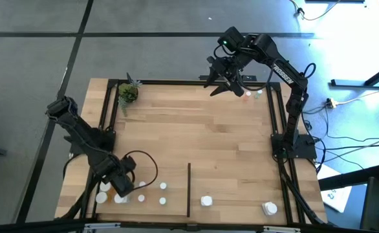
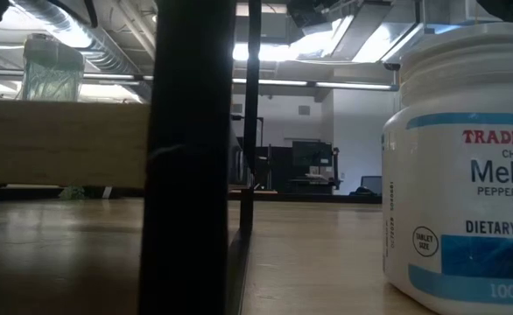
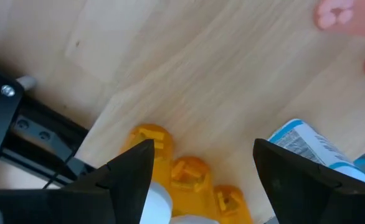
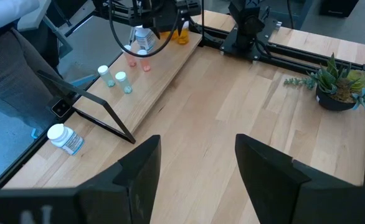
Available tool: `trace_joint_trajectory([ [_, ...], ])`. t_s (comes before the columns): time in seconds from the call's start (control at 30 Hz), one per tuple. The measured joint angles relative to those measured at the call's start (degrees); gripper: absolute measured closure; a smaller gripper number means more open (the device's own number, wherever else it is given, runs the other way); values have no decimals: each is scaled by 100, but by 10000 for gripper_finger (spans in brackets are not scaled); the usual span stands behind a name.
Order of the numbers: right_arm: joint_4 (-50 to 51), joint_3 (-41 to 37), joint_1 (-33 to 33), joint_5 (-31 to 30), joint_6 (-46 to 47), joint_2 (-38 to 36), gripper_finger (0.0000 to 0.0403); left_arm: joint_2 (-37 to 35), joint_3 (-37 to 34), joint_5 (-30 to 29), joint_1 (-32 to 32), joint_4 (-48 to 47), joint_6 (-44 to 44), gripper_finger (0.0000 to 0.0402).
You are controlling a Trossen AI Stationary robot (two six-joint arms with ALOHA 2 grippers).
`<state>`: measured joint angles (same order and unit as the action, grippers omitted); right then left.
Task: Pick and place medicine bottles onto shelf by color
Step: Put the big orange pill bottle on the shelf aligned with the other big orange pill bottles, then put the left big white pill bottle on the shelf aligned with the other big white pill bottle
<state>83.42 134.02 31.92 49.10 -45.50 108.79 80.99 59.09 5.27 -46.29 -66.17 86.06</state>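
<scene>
Left gripper (image 1: 120,184), jaws apart, sits directly over the orange bottle (image 3: 192,180) at the shelf's (image 1: 202,136) near-left corner; right gripper (image 1: 225,81) open, far edge.

A small green potted plant (image 1: 128,93) stands at the far left corner of the bench. Cables (image 1: 351,152) trail over the grey floor (image 1: 34,39) on the right.

The left arm is stretched low toward the near left corner with the left gripper (image 1: 119,186) pointed down and its fingers spread apart, while the right arm is raised over the far edge, the right gripper (image 1: 227,81) likewise held parted.
</scene>
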Motion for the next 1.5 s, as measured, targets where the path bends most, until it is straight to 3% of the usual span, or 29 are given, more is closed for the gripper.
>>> trace_joint_trajectory([
  [0.27,0,1,0,-1,-1,0,195,0,2,-165,2,-76,26,134],
  [0.6,0,2,-1,0,-1,0,195,-452,376,-1643,341,-432,-858,134],
  [1.07,-13,0,-2,-4,0,0,195,-1545,378,-3347,2006,-527,-3264,134],
  [1.5,-181,4,-2,0,109,0,195,-1983,378,-3501,3563,-373,-3700,134],
])
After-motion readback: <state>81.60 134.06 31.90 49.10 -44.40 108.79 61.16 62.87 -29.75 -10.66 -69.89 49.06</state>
